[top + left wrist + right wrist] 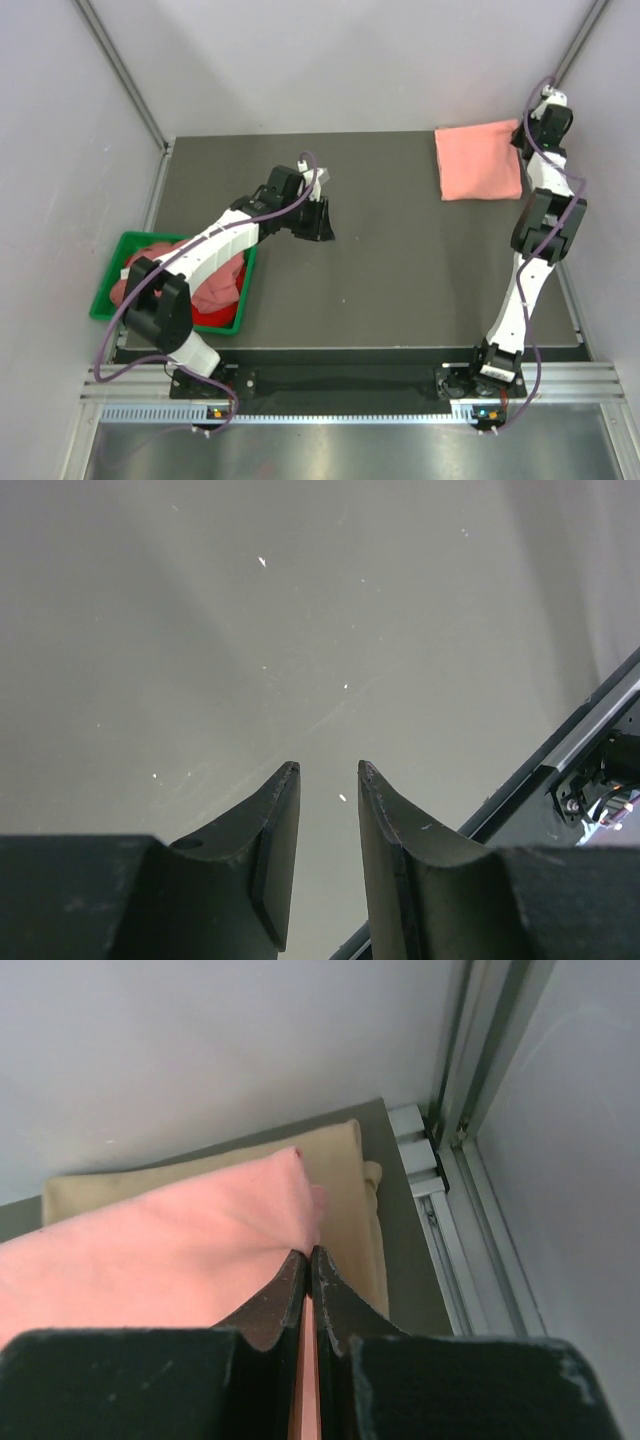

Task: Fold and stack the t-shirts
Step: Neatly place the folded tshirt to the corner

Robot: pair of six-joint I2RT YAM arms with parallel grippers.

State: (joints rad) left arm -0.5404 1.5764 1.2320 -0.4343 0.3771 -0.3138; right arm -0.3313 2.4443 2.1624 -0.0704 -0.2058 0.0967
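- Far right corner of the dark flat tabletop: a folded salmon-pink cloth t-shirt, lying flat as a neat rectangle.
- Right at that shirt's right edge, the right pincer, at the end of an arm stretched out along the tabletop's right side.
- Clamped tight on the salmon-pink shirt's edge, with a thin sliver of pink cloth showing between the closed fingers in the right wrist view.
- Underneath the salmon-pink one, a folded tan-beige cloth t-shirt, peeking out along the far edge and the right side. A two-shirt stack, close to the corner post of the enclosure.
- Over to the middle of the tabletop: the left pincer, parted to a middling gap.
- Nothing between its fingers, only bare grey surface below in the left wrist view.
- Near left edge of the tabletop: a rectangular green plastic bin, well apart from the stack.
- Heaped inside the bin, crumpled pink and red cloth t-shirts, not folded, with the left arm crossing above them.
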